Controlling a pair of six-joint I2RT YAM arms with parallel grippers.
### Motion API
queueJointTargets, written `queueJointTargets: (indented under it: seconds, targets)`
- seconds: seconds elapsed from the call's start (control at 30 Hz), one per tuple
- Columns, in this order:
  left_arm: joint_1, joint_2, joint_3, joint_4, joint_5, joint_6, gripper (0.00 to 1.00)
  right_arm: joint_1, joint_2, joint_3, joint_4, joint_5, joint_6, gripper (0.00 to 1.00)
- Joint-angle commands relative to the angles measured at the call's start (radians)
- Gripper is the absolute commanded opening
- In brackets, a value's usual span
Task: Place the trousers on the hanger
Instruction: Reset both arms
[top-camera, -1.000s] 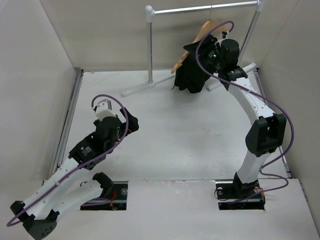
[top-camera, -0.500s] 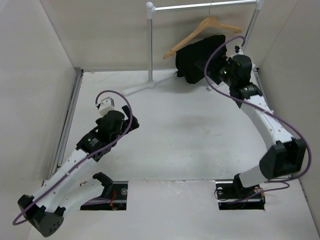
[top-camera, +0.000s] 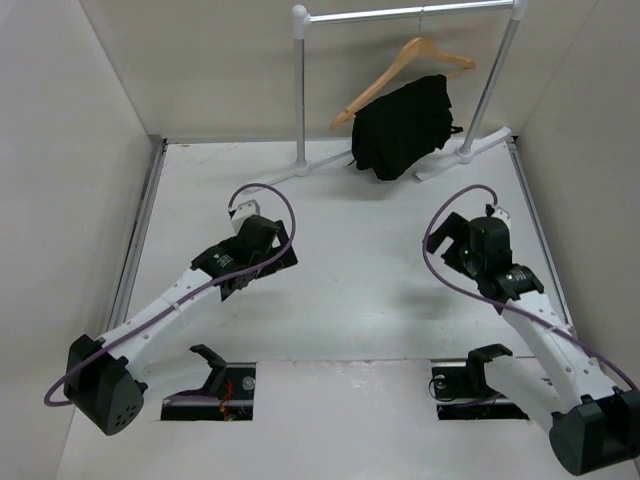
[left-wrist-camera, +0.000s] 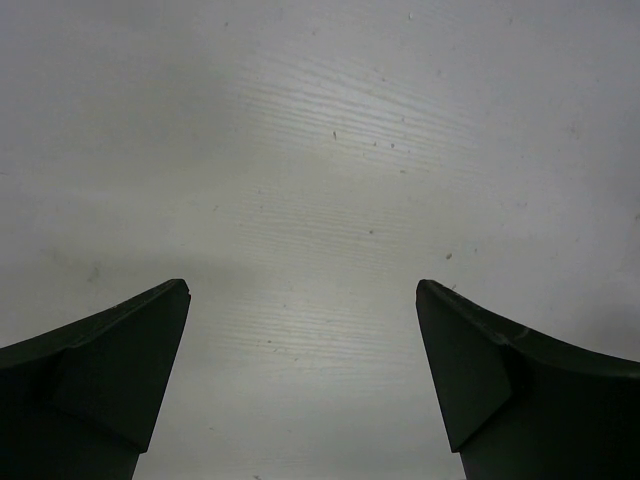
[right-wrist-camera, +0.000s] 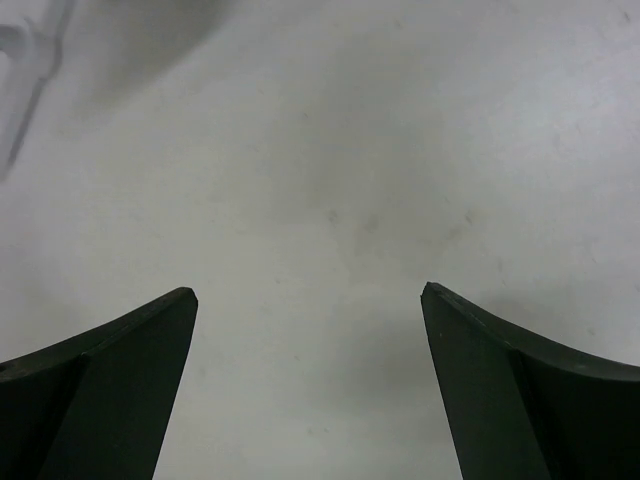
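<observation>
Black and soft, the trousers (top-camera: 403, 125) hang in the upper right of the top view, draped over the light-brown wooden hanger (top-camera: 400, 62) as a folded, slightly bunched mass with no leg trailing loose. The fabric is plain and matte, wider at the top where it meets the wood and narrowing to a rumpled lower edge that ends near the foot of the grey clothes rail (top-camera: 410, 13); whether that edge touches the table (top-camera: 360, 260) cannot be told. The hanger's metal hook sits on the rail's crossbar, and the hanger tilts, its left end sloping down toward the frame's middle while its right end stays high. The cloth covers the bottom bar, so the bar itself is hidden. Both arms are well apart from the garment, low over the table in the middle band of the frame, one to the left and one to the right. The left tool (left-wrist-camera: 303, 290) stands wide open in its wrist view, two dark fingers (left-wrist-camera: 110, 360) at the lower corners with only pale, faintly grained table surface between them. The right tool (right-wrist-camera: 310, 292) is likewise spread wide with nothing in its grasp, its fingers (right-wrist-camera: 520, 380) framing bare, lightly smudged table.
</observation>
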Motion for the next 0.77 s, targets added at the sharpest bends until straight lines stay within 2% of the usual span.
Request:
queueJointTargets:
  seconds: [0.0, 0.23, 0.43, 0.73]
  targets:
    - [-0.014, 0.016, -0.024, 0.05, 0.037, -0.005, 1.0, 0.013, -0.084, -0.043, -0.104, 0.06, 0.03, 1.0]
    - [-0.043, 0.089, -0.033, 0.113, 0.104, -0.014, 1.0, -0.03, -0.114, -0.077, -0.172, 0.025, 0.057, 1.0]
    - [-0.092, 0.12, -0.039, 0.151, 0.11, -0.011, 1.0, -0.035, -0.114, -0.056, -0.238, 0.086, 0.085, 1.0]
    - [-0.111, 0.128, -0.053, 0.156, 0.141, -0.006, 1.0, 0.029, -0.091, 0.004, -0.311, 0.138, 0.131, 1.0]
